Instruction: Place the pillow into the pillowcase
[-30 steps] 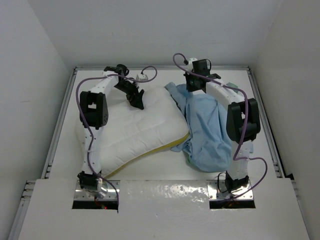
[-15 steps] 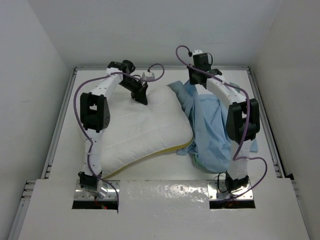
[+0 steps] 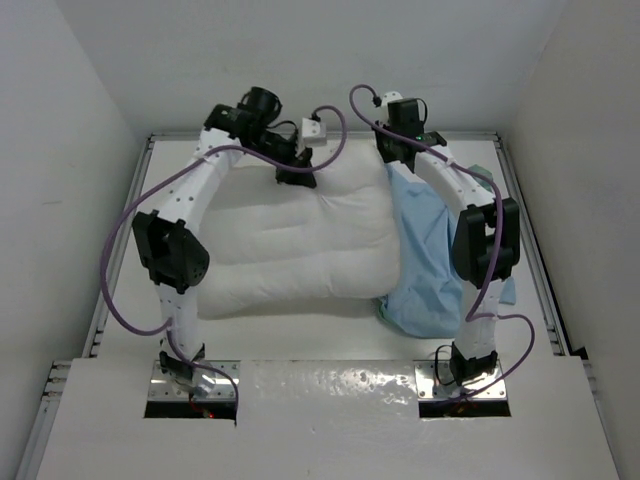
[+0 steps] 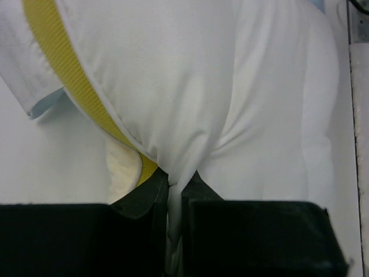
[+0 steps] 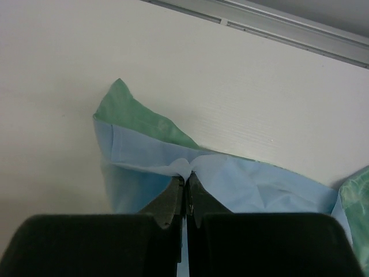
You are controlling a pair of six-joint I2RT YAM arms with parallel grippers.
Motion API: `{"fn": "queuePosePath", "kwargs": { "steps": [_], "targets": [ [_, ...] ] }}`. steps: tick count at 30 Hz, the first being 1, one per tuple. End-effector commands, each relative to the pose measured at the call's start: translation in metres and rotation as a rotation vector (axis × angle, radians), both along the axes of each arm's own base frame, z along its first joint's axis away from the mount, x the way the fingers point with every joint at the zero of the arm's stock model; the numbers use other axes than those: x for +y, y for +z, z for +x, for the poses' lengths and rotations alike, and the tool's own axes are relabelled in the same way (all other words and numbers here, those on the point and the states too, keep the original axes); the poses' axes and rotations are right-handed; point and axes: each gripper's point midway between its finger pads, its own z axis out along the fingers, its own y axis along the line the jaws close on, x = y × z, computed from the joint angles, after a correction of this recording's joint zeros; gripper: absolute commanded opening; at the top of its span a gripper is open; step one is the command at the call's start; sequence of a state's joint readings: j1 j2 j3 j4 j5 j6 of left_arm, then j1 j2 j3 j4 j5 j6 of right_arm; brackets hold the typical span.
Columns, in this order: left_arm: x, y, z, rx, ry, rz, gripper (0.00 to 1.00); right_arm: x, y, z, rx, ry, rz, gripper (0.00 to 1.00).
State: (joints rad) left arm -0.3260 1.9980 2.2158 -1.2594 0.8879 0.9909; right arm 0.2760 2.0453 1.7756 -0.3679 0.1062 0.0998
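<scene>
White pillow (image 4: 242, 86) tight in left pincer (image 4: 174, 193), pillowcase (image 5: 144, 156) in right pincer (image 5: 185, 186).

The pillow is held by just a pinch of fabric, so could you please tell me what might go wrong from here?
The left claw grips only a small fold of the pillow beside its yellow piping; a pull may slip it free. The right claw pinches a thin pillowcase edge, possibly both layers, which would keep the mouth shut.
</scene>
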Motion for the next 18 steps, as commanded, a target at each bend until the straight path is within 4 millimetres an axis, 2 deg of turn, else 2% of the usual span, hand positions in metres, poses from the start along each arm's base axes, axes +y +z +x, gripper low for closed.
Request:
{"fn": "queuePosePath", "kwargs": {
  "steps": [1,3,4,6,7,9,10,12,14,16,18],
  "targets": [
    [-0.029,-0.060,0.006,0.111,-0.007,-0.014,0.00,0.017,0.026,-0.002,-0.054,0.098,0.031,0.00],
    [-0.032,-0.081,0.017,0.130,0.044,0.021,0.00,0.022,0.035,-0.007,-0.072,0.123,0.042,0.00],
    [-0.039,-0.092,0.021,0.140,0.045,0.028,0.00,0.028,0.033,-0.013,-0.065,0.166,0.057,0.00],
    [-0.048,-0.090,0.041,0.136,0.110,0.014,0.00,0.044,0.043,-0.027,-0.081,0.250,0.077,0.00],
    [-0.051,-0.102,0.055,0.135,0.145,0.021,0.00,0.057,0.035,-0.039,-0.068,0.336,0.060,0.00],
    [-0.052,-0.106,0.068,0.151,0.197,0.035,0.00,0.064,0.035,-0.053,-0.064,0.393,0.037,0.00],
    [-0.051,-0.107,0.078,0.137,0.221,0.046,0.00,0.065,0.030,-0.066,-0.044,0.430,0.017,0.00],
    [-0.046,-0.109,0.082,0.137,0.251,0.054,0.00,0.061,0.021,-0.080,-0.004,0.451,0.000,0.00],
    [-0.033,-0.103,0.089,0.122,0.288,0.050,0.00,0.053,0.016,-0.095,0.030,0.481,-0.049,0.00],
    [-0.009,-0.096,0.098,0.111,0.339,0.047,0.00,0.037,0.006,-0.109,0.078,0.498,-0.132,0.00],
    [0.002,-0.096,0.103,0.088,0.366,0.063,0.00,0.033,0.006,-0.112,0.082,0.513,-0.163,0.00]
  ]
}}
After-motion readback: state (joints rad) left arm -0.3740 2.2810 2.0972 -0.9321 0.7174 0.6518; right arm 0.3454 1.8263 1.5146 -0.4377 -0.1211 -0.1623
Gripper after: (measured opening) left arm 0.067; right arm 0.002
